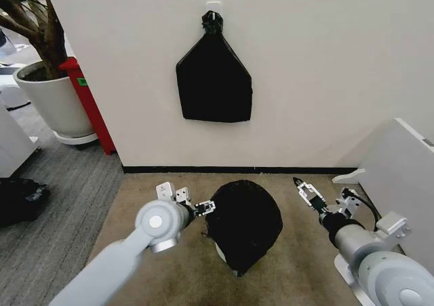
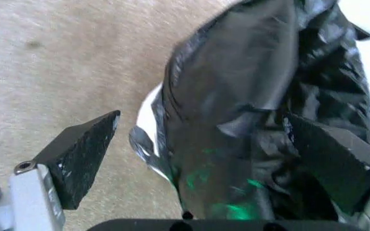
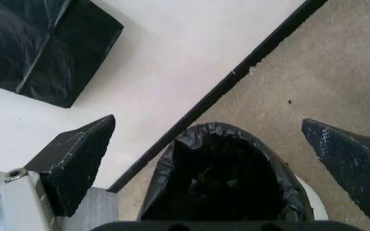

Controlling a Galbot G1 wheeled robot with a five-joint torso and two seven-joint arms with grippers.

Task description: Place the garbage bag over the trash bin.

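From the head camera I see the trash bin (image 1: 220, 251) standing on the tan carpet (image 1: 156, 190) just in front of the white wall (image 1: 325, 62), almost wholly covered by the garbage bag (image 1: 245, 223), which is draped over it and hangs down its sides; only a sliver of cream-white shows at the lower left edge; in the right wrist view the bag (image 3: 223, 183) lines the bin's mouth, its crinkled edge folded over the rim all round the part I can see, and the inside is a dark hollow in which I can make out nothing but plastic; a bit of white bin wall (image 3: 310, 202) peeks out beneath the bag; my left gripper (image 1: 205, 206) sits at the bag's left side, its jaws spread wide, one pad (image 2: 82, 159) over bare carpet and the other (image 2: 329, 163) against the wrinkled plastic, gripping nothing; there the bag (image 2: 262, 96) hides most of the bin, a white strip (image 2: 148, 115) aside; my right gripper (image 1: 303, 188) hovers to the right of the bin, apart from it, jaws released and empty, the near rim cut off; a flat black bundle (image 1: 213, 79) with a knotted top hangs on the wall above; a large white plant pot (image 1: 54, 102) stands far left.
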